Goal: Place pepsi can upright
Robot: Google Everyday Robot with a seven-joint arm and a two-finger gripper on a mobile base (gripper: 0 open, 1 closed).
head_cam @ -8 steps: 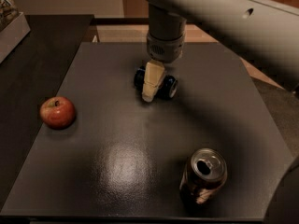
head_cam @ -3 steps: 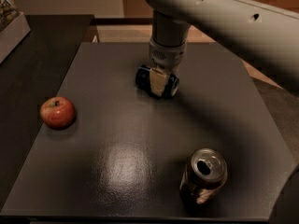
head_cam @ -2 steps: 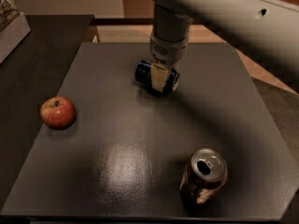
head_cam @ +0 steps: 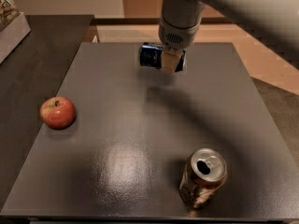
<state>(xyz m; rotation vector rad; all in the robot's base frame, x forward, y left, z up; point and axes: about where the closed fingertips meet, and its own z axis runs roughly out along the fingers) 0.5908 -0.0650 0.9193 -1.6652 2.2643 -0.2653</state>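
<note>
The pepsi can (head_cam: 152, 55), dark blue with a silver end, lies on its side in my gripper (head_cam: 169, 59), lifted above the far middle of the dark table (head_cam: 140, 125). Its shadow falls on the table below it. One cream-coloured finger (head_cam: 170, 60) crosses the front of the can; the other finger is hidden behind it. My grey arm comes down from the upper right.
A red apple (head_cam: 57, 112) sits at the table's left edge. A brown can with a silver top (head_cam: 202, 177) stands upright near the front right. A darker counter lies to the left, with a box (head_cam: 10, 13) at the far left corner.
My gripper closed on the pepsi can, which lay on the table, and has raised it off the surface. The apple and brown can have not moved.
</note>
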